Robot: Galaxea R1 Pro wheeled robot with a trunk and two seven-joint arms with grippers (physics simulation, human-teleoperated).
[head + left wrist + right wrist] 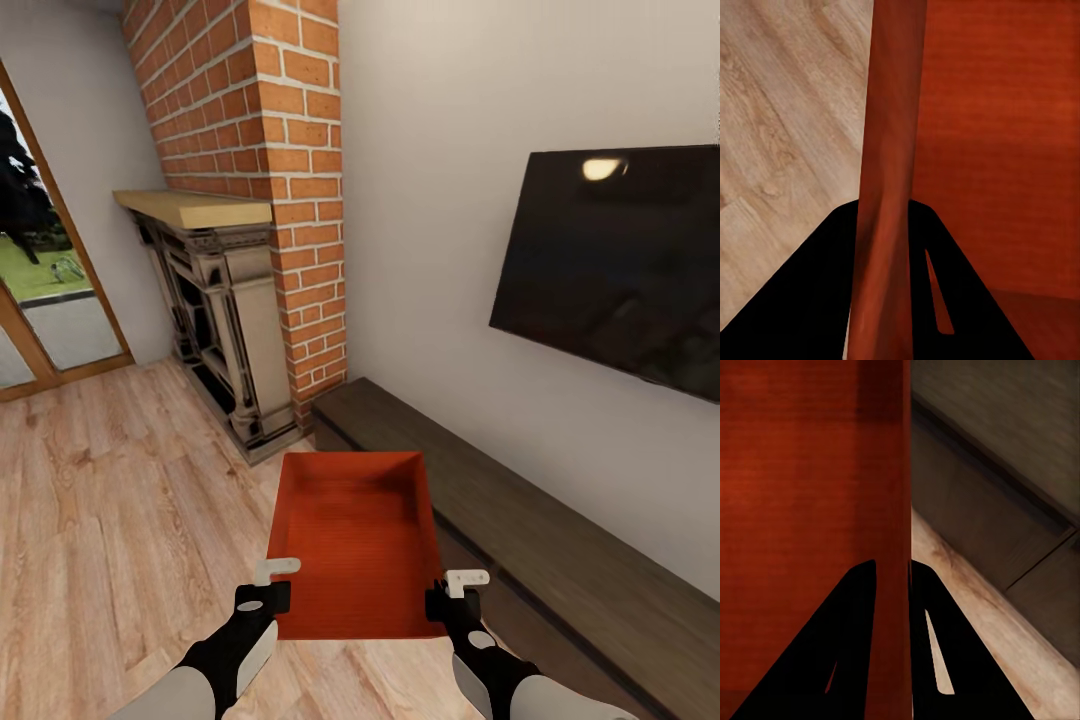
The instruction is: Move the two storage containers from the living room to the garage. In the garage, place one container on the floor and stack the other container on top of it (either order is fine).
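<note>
You have one storage container point(355, 540) carried between both arms, held out in front of you above the light wood floor point(110, 500) of the living room, its long axis running away from you toward the brick fireplace point(250, 300). The left gripper point(268, 588) clamps the left side wall near its near corner; the right gripper point(452, 592) clamps the right wall likewise. In each wrist view the fingers point(810, 300) straddle a wall, closed onto it. Both arms sit equally near. The dark low bench point(560, 540) lies close on your right, a hazard when turning.
</note>
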